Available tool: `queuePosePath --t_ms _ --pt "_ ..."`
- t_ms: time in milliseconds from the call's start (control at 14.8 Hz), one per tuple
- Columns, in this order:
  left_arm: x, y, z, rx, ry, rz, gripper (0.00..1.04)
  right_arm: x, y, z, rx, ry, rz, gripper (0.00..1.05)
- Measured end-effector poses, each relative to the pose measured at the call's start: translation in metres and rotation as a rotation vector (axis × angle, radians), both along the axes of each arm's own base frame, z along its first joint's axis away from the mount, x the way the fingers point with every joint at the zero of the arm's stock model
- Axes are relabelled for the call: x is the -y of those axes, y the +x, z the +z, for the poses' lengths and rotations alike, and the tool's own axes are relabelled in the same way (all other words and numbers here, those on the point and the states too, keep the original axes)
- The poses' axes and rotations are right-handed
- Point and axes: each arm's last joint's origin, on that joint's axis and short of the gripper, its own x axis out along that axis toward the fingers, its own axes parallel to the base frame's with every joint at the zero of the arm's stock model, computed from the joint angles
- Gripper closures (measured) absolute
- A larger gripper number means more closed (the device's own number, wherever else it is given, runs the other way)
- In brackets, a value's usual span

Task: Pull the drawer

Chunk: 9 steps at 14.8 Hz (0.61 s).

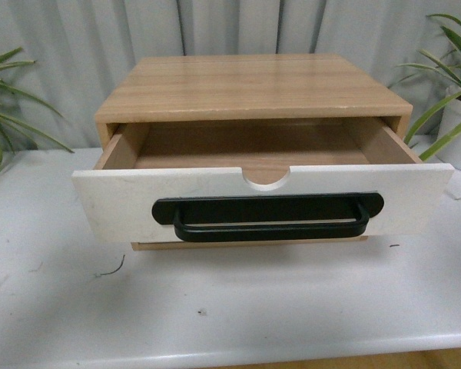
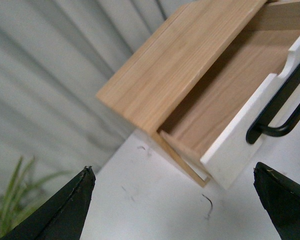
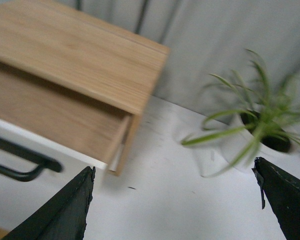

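The drawer (image 1: 123,201) stands pulled well out of its wooden cabinet (image 1: 253,86), showing a bare wooden inside. Its white front carries a long black bar handle (image 1: 269,217) and a half-round notch in the rim. Neither arm shows in the front view. My left gripper (image 2: 174,202) is open over the white table, off the drawer's (image 2: 230,152) left corner and apart from it; the handle (image 2: 280,112) shows there too. My right gripper (image 3: 174,202) is open above the table beside the cabinet's (image 3: 75,55) right side, with nothing between its fingers.
The cabinet sits on a white table (image 1: 230,307) in front of a grey curtain. A potted plant (image 1: 457,115) stands at the right of the cabinet, and the same plant (image 3: 262,127) shows in the right wrist view. Leaves of another plant (image 1: 4,108) reach in at the left.
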Motion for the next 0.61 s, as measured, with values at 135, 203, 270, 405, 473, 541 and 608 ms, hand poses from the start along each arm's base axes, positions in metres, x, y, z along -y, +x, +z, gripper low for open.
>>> queuePosePath --t_ms 135,203,270,405,473,541,608 --pt "-0.013 -0.011 -0.013 -0.043 -0.106 0.090 0.07 0.012 -0.017 -0.010 0.027 0.043 -0.149 0.06" --pt "-0.024 -0.023 -0.025 -0.072 -0.204 0.180 0.07 0.020 -0.033 -0.023 0.037 0.105 -0.263 0.06" --pt "-0.038 -0.036 -0.036 -0.112 -0.344 0.284 0.07 0.027 -0.051 -0.036 0.066 0.176 -0.384 0.06" --pt "-0.055 -0.046 -0.056 -0.226 -0.576 0.421 0.07 0.037 -0.071 -0.042 0.203 0.265 -0.571 0.06" --pt "-0.056 -0.046 -0.058 -0.252 -0.621 0.429 0.07 0.038 -0.072 -0.047 0.196 0.284 -0.610 0.06" --pt "-0.055 -0.046 -0.057 -0.252 -0.639 0.422 0.07 0.038 -0.071 -0.051 0.178 0.295 -0.609 0.06" --pt "-0.055 -0.046 -0.057 -0.256 -0.650 0.422 0.07 0.038 -0.071 -0.051 0.178 0.303 -0.610 0.06"
